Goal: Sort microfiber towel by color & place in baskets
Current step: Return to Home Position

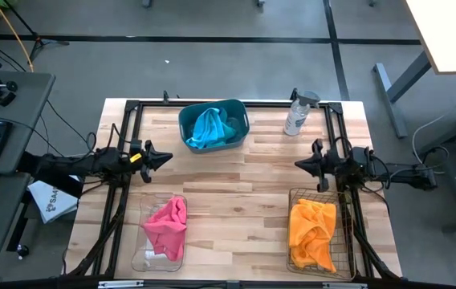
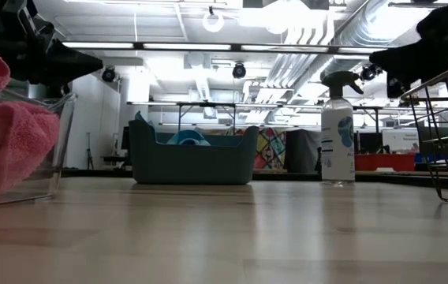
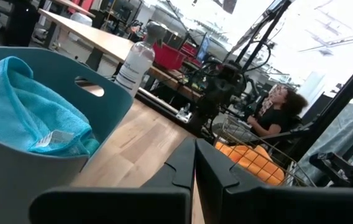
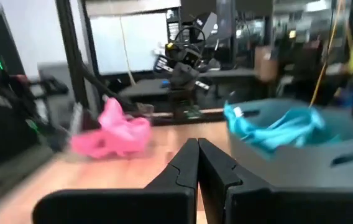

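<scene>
Bottle (image 1: 299, 115) beside teal tub (image 1: 242, 122).

The right gripper (image 4: 197, 146) was closed. Beyond it lay a pink towel (image 4: 117, 132), and a blue towel (image 4: 276, 129) sat in the teal tub (image 4: 325, 158).

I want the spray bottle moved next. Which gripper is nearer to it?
Right. The right gripper hangs close by the bottle, on its side of the table; the left gripper is far across, past the tub.
</scene>
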